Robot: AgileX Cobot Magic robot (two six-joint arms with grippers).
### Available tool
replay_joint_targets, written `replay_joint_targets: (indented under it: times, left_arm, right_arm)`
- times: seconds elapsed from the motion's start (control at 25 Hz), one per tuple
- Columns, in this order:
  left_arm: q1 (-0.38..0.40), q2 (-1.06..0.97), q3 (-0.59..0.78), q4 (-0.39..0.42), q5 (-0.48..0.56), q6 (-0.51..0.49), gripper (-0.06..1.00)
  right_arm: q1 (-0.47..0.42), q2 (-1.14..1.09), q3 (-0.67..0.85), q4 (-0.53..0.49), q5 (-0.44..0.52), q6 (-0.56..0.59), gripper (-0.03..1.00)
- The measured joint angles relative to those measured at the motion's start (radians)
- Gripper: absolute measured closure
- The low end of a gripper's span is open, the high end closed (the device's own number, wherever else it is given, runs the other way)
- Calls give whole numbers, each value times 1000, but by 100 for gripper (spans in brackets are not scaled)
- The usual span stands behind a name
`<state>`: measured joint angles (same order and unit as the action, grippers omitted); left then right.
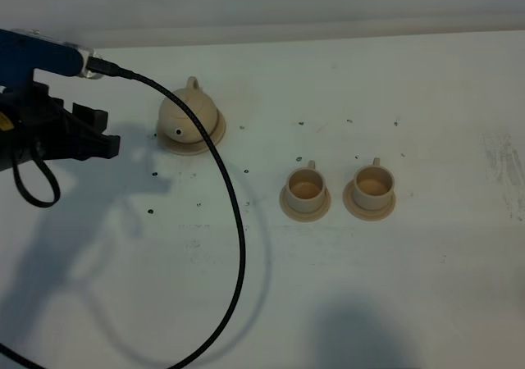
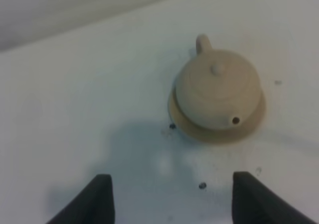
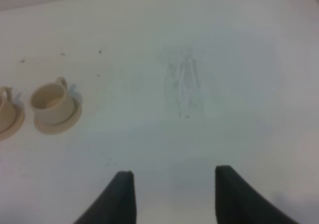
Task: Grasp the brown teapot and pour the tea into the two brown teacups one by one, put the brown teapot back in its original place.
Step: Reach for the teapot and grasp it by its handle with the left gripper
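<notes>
The brown teapot point(image 1: 189, 113) sits upright on its wide saucer point(image 1: 212, 133) at the back left, lid on, and shows in the left wrist view point(image 2: 218, 88) with that saucer point(image 2: 251, 120). The two brown teacups point(image 1: 306, 187) point(image 1: 372, 181) stand on small saucers right of centre. The right wrist view shows one cup point(image 3: 49, 101) whole and the other point(image 3: 4, 109) cut by the frame edge. My left gripper point(image 1: 105, 135) point(image 2: 172, 204) is open and empty, left of the teapot and apart from it. My right gripper point(image 3: 174, 196) is open and empty over bare table, right of the cups.
A black cable point(image 1: 234, 213) loops from the left arm across the white table point(image 1: 426, 287), passing in front of the teapot. Small dark specks point(image 1: 154, 175) dot the table. A scuffed patch point(image 3: 185, 84) marks the surface to the right.
</notes>
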<state>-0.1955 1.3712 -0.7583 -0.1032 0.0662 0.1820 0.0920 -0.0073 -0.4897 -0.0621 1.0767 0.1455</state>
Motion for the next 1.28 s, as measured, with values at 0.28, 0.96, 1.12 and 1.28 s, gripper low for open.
replay_joint_targets:
  times: [0.28,0.96,1.12,1.28]
  left_arm:
    - [0,118,-106,36,2,-8,90]
    - [0,394,-440,127,111,-139,90]
    - [0,461,-521,127,125,-213,90]
    - [0,515,-595,127,131,-256,90]
  right_arm:
    - [0,0,0,0,-1,0,57]
    - [0,0,0,0,-2,0,57]
    - [0,0,0,0,-2,0,57]
    - [0,0,0,0,-2,0,57]
